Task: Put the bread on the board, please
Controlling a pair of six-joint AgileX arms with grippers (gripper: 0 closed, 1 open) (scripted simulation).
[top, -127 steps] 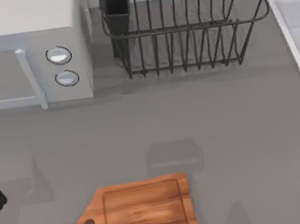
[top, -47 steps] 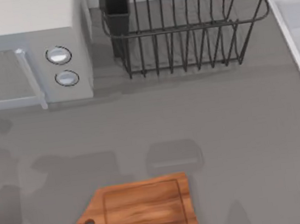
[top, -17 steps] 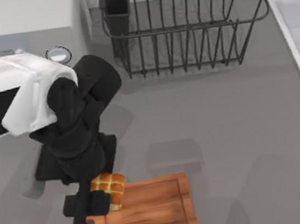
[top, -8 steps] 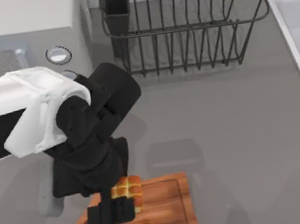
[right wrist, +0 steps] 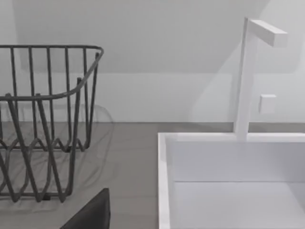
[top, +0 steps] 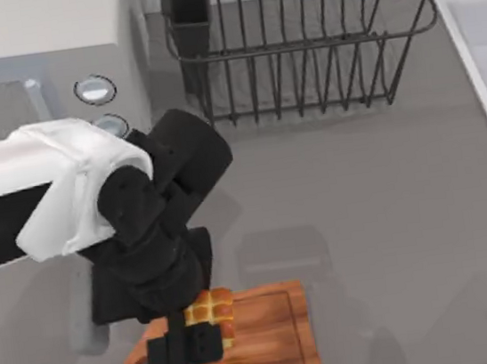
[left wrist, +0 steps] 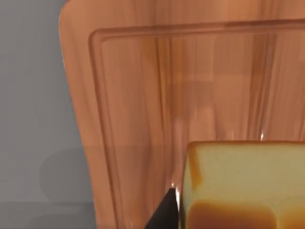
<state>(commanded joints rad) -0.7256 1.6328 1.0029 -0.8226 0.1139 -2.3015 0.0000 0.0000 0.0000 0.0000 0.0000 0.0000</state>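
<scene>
Left gripper (top: 196, 345) hangs over the handle-side half of the board (top: 265, 345), fingers clamped on the bread (top: 209, 310), which sits between them with its scored top facing up. From above, the bun lies inside the board's outline, near the far edge and toward the end with the round hole. The left wrist view shows the bread (left wrist: 243, 186) above the grooved border and wood grain of the board (left wrist: 143, 95), with a dark fingertip (left wrist: 164, 212) beside its corner; whether its underside touches the wood cannot be told. Holding it by the sides keeps the bun level, so it should land flat rather than tip. The task looks close to done: the likely remainder is lowering, if needed, and letting go. A dish rack (top: 297, 40) and a microwave (top: 42, 83) stand along the back, well apart from the board. The right arm is parked off toward the sink (right wrist: 228, 176), its fingers' state not discernible.
</scene>
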